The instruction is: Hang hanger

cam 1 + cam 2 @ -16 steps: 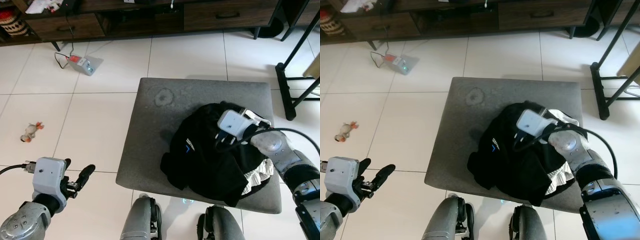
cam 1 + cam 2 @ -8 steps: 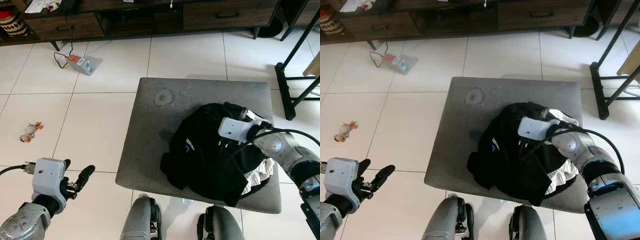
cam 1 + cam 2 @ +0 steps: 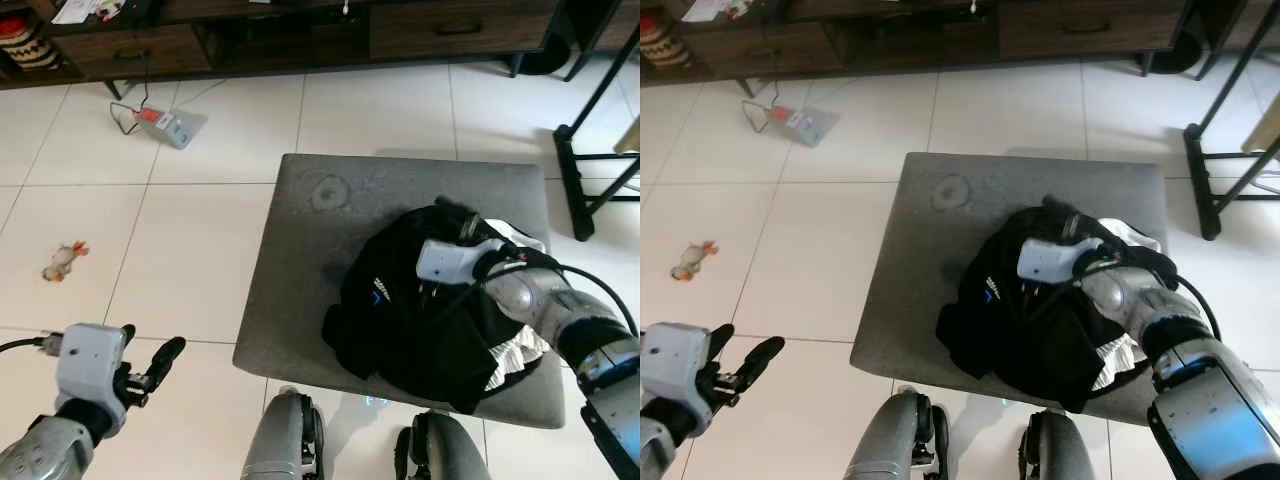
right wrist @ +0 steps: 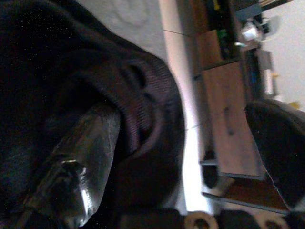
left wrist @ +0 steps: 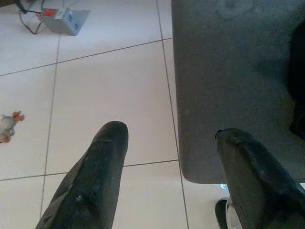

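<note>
One arm is close: the right gripper [image 3: 432, 292], fingers spread and holding nothing, presses into the crumpled black garment [image 3: 400, 320] directly beneath it; no hanger visible.

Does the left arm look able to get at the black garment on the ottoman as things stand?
Probably not without moving: the left gripper hangs open over the floor, beside the grey ottoman, well short of the black garment. Nothing blocks it.

A black garment [image 3: 420, 315] with white trim lies on a grey ottoman [image 3: 300, 260] over white floor tiles [image 3: 200, 230].
</note>
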Motion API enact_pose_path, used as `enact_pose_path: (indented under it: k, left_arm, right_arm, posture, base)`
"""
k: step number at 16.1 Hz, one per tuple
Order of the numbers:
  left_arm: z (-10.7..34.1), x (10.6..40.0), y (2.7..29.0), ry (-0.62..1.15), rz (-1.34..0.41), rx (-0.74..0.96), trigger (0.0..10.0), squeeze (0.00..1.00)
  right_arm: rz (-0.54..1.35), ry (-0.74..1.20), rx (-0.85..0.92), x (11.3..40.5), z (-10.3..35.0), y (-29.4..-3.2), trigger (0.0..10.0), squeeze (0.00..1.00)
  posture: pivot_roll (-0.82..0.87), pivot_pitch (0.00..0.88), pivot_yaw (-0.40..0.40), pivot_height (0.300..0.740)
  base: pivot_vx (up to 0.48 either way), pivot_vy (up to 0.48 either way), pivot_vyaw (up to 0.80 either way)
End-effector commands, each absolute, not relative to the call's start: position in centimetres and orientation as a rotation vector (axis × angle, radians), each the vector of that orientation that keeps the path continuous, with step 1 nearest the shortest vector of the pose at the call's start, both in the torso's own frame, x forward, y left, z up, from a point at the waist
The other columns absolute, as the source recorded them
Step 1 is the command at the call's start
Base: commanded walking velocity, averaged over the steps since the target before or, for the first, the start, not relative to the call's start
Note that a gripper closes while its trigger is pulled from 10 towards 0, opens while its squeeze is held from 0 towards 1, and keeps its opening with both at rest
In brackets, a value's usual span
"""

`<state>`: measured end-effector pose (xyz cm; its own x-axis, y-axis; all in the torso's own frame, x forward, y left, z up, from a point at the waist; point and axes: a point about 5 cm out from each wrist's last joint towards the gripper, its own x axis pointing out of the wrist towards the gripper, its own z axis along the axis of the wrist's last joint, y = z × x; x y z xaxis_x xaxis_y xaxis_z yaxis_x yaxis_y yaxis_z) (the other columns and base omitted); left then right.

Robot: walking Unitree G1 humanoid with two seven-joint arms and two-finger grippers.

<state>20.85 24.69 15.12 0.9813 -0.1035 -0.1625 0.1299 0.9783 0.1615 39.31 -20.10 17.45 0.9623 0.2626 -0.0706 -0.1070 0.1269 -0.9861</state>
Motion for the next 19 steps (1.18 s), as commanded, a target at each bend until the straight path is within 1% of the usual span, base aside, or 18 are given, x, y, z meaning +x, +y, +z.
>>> enact_pose_path:
  k: [1, 2, 4, 7, 11, 12, 13, 14, 19]
  left_arm:
    - [15.0, 20.0, 25.5, 0.188, -0.083, 0.173, 10.0, 0.0]
    - [15.0, 19.9, 25.6, 0.19, -0.081, 0.175, 10.0, 0.0]
    - [15.0, 19.9, 25.6, 0.196, -0.084, 0.178, 10.0, 0.0]
    - [15.1, 19.7, 25.6, 0.2, -0.087, 0.179, 10.0, 0.0]
    - [15.2, 19.6, 25.7, 0.205, -0.084, 0.182, 10.0, 0.0]
    - [15.2, 19.6, 25.6, 0.205, -0.083, 0.183, 10.0, 0.0]
    - [15.2, 19.6, 25.6, 0.204, -0.083, 0.183, 10.0, 0.0]
    - [15.3, 19.5, 25.6, 0.205, -0.08, 0.181, 10.0, 0.0]
    - [15.2, 18.9, 25.7, 0.217, -0.07, 0.184, 10.0, 0.0]
  right_arm:
    - [0.262, -0.126, -1.452, 39.3, 16.9, -19.9, 10.0, 0.0]
    - [0.222, -0.134, -1.476, 39.5, 17.3, -20.1, 10.0, 0.0]
    - [0.199, -0.105, -1.505, 39.6, 17.5, -20.6, 10.0, 0.0]
    - [0.25, 0.016, -1.567, 39.2, 15.7, -21.2, 10.0, 0.0]
    - [0.234, 0.028, -1.575, 39.1, 15.3, -21.1, 10.0, 0.0]
    - [0.222, 0.017, -1.575, 39.2, 15.5, -20.9, 8.9, 0.0]
    - [0.21, 0.006, -1.57, 39.3, 15.7, -20.8, 3.4, 0.0]
    - [0.197, -0.007, -1.562, 39.5, 15.9, -20.5, 0.0, 0.0]
    - [0.167, -0.036, -1.563, 39.8, 16.4, -19.7, 0.0, 0.0]
  posture:
    - [0.26, 0.5, 0.191, 0.653]
    - [0.26, 0.505, 0.192, 0.653]
    - [0.26, 0.511, 0.197, 0.653]
    - [0.26, 0.516, 0.2, 0.653]
    - [0.27, 0.521, 0.203, 0.653]
    - [0.27, 0.521, 0.203, 0.653]
    - [0.27, 0.521, 0.203, 0.653]
    - [0.28, 0.526, 0.201, 0.653]
    - [0.29, 0.539, 0.204, 0.653]
  base:
    - [0.0, 0.0, 0.0]
    - [0.0, 0.0, 0.0]
    - [0.0, 0.0, 0.0]
    - [0.0, 0.0, 0.0]
    - [0.0, 0.0, 0.0]
    - [0.0, 0.0, 0.0]
    - [0.0, 0.0, 0.0]
    - [0.0, 0.0, 0.0]
    - [0.0, 0.0, 0.0]
